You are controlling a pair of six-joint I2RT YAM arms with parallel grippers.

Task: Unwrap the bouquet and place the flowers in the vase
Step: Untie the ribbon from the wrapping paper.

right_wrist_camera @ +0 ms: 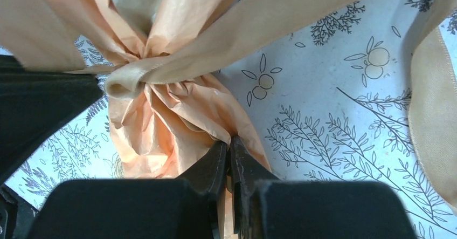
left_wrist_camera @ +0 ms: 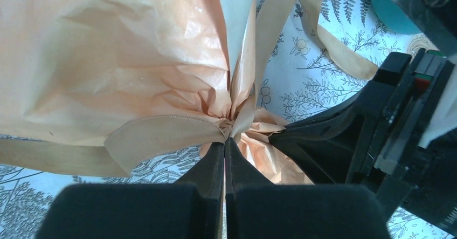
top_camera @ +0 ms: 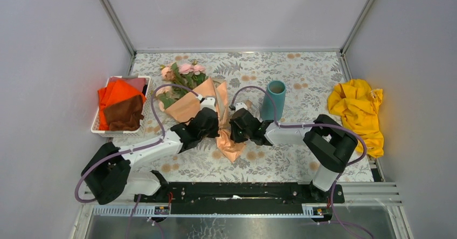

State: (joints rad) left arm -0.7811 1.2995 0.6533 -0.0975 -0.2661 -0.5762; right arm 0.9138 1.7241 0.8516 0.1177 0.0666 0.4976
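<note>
Several cloths, orange, red and brown, fill a white basket [top_camera: 96,125] at the far left of the leaf-printed surface [top_camera: 307,72]. Just right of it lies the bouquet [top_camera: 188,105], on its side and still wrapped. The flowers [top_camera: 186,69] point toward the far left corner, and the gathered tail of paper [top_camera: 229,147] points toward the arm bases.

The left end effector [top_camera: 217,122] reaches in from the left at the tied waist. In the left wrist view its fingers [left_wrist_camera: 210,169] are pressed together, and the left end effector's tips [left_wrist_camera: 226,143] touch the knot of the tan ribbon [left_wrist_camera: 161,136]. Whether any ribbon is nipped between them cannot be told. The ribbon is tied around the crinkled peach paper [left_wrist_camera: 108,61], with loose tails trailing over the surface.

The right end effector [top_camera: 233,127] faces it from the other side of the waist, close to the left one. In the right wrist view the right end effector [right_wrist_camera: 229,142] has its fingers [right_wrist_camera: 213,166] nearly together, pinching a fold of the paper [right_wrist_camera: 178,115] just below the ribbon [right_wrist_camera: 258,39]. A sliver of peach shows between them.

The teal vase [top_camera: 273,101] stands upright and holds no flowers, a little beyond the right wrist and near the bouquet without touching it. A crumpled yellow cloth [top_camera: 358,115] lies at the far right edge of the surface.
</note>
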